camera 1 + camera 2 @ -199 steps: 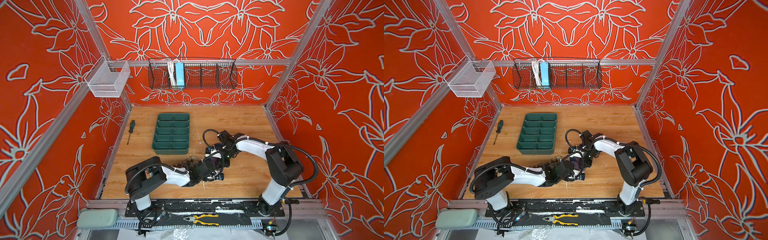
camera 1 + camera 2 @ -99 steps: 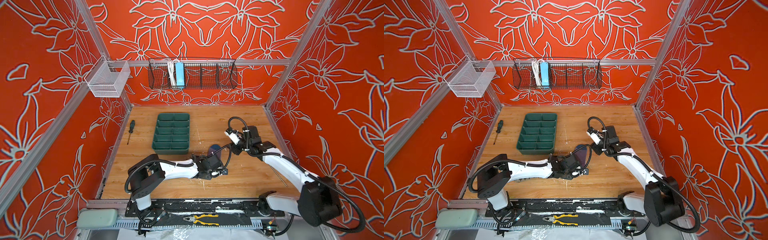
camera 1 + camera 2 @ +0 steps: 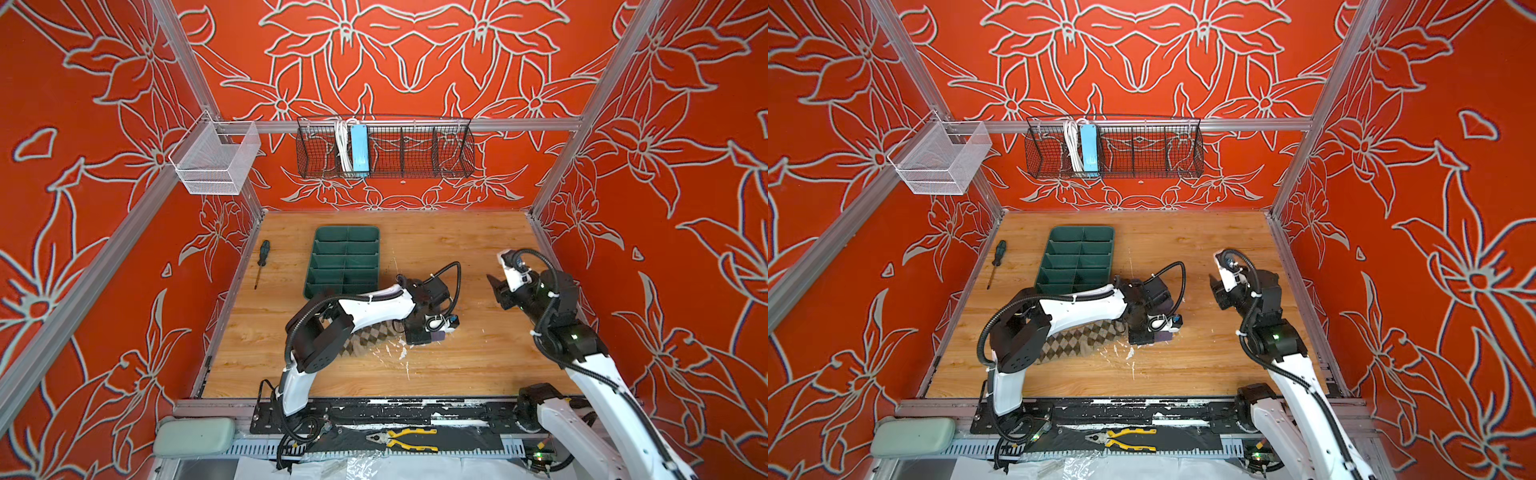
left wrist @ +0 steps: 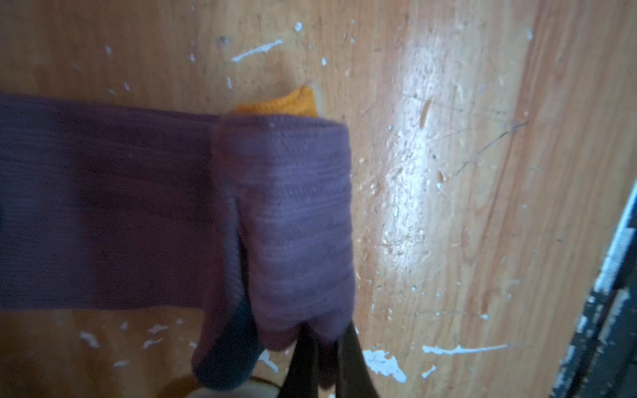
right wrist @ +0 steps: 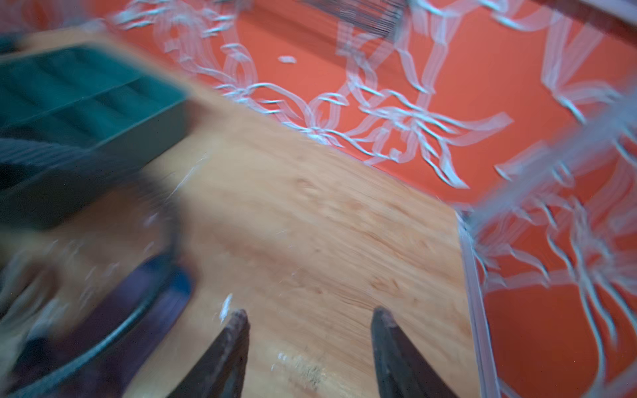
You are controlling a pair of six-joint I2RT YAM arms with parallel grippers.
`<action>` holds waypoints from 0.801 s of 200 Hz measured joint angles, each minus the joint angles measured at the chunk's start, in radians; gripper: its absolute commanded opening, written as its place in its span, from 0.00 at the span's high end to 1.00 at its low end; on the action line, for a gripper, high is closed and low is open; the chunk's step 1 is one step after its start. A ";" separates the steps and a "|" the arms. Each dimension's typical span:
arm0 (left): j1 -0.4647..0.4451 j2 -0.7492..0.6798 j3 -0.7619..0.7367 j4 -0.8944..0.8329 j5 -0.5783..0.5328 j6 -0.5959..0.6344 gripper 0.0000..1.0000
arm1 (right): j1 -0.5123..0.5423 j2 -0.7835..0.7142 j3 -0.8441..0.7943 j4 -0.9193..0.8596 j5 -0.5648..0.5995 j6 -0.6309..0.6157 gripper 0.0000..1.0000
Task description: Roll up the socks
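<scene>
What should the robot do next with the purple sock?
Probably tip the left claw over so the roll takes in more flat sock. It is shut on the purple sock, which has only its end folded over, and the open right claw is off to the side.

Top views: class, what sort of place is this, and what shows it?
Probably a robot test cell: a left arm and right arm stand at a wooden tabletop, boxed in by an aluminium frame with red floral walls.

Both top views look down from high in front, sharing the whole worktop [image 3: 457, 249]. Left wrist view hugs it; right wrist, blurred, seemingly faces a wall [image 5: 448, 69].
</scene>
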 measured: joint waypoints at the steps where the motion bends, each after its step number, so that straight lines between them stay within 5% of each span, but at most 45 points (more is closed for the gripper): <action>1: 0.001 0.002 0.002 -0.002 0.002 0.000 1.00 | 0.001 -0.004 -0.001 -0.006 -0.005 -0.008 0.43; 32: 0.038 0.043 0.063 -0.068 0.088 -0.003 1.00 | 0.053 -0.151 -0.009 -0.250 -0.200 -0.261 0.45; 75: 0.072 0.132 0.186 -0.169 0.172 0.004 1.00 | 0.257 -0.171 -0.041 -0.446 -0.178 -0.483 0.45; 119: 0.101 0.195 0.271 -0.245 0.250 0.008 1.00 | 0.498 0.006 -0.144 -0.339 -0.023 -0.560 0.45; 160: 0.117 0.219 0.293 -0.272 0.296 0.009 1.00 | 0.565 0.267 -0.171 -0.090 0.071 -0.593 0.44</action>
